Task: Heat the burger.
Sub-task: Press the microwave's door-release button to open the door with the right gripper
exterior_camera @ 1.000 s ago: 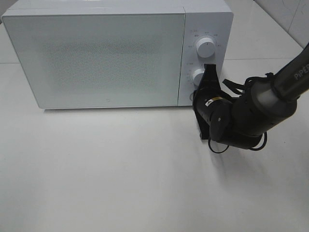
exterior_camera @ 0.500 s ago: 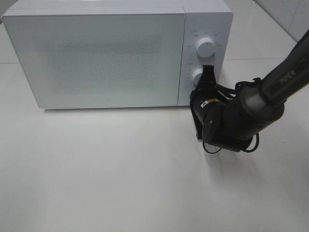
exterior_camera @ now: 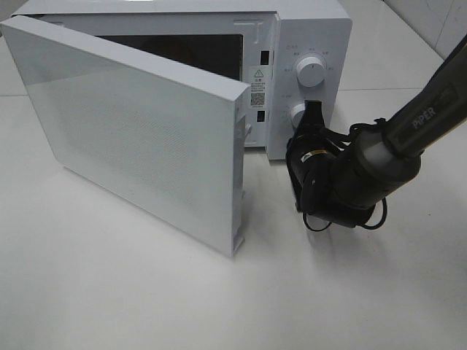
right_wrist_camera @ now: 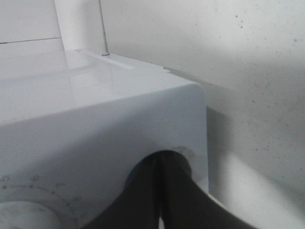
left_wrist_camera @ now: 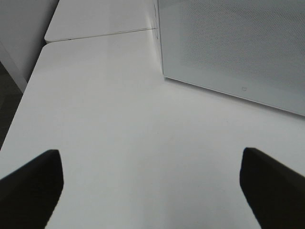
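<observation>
White counter (exterior_camera: pixel 109 292), white boxy microwave (exterior_camera: pixel 310 29), white door (exterior_camera: pixel 139 138) ajar: my right claw (exterior_camera: pixel 314 109) pressed together at its round dial (exterior_camera: pixel 298 114), left claw (left_wrist_camera: pixel 152 186) spread. No burger in view; likely soft, top-heavy, so grip low, gently.

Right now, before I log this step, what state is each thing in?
microwave door, open, swung out from the front.
microwave cavity, dark, contents not visible.
left gripper, open, holding nothing.
right gripper, shut, tips at the control panel.
</observation>
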Controlling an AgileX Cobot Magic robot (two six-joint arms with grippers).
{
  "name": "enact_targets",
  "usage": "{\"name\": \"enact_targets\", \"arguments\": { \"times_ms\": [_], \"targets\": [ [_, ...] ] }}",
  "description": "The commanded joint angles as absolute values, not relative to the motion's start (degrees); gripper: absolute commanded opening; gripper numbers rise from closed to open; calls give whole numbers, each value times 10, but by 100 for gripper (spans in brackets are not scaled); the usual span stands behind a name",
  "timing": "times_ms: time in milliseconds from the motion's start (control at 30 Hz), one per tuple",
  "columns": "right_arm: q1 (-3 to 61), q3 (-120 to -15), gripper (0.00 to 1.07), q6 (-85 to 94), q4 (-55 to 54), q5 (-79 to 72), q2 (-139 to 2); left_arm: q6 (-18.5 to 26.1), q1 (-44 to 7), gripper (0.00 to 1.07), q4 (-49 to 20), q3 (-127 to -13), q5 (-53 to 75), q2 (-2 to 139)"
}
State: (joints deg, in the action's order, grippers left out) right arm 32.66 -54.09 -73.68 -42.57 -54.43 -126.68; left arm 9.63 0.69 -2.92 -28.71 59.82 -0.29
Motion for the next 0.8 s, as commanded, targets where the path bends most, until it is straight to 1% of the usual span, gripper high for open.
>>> {"name": "enact_targets", "arguments": {
  "times_ms": [33,567,733,800],
  "targets": [
    [290,-593,0,-733,-388,-770,-1255,95,10,93,-32,-286,597,-13],
    [297,-588,0,-739,-389,-689,-1239,95,10,93,-32,-286,597,-13],
    [312,-559,0,-736,-395,-654,-1223,95,10,93,-32,-286,597,-13],
    [322,-527,0,-736,-394,-618,-1210,95,10,93,-32,-286,597,-13]
  ]
}}
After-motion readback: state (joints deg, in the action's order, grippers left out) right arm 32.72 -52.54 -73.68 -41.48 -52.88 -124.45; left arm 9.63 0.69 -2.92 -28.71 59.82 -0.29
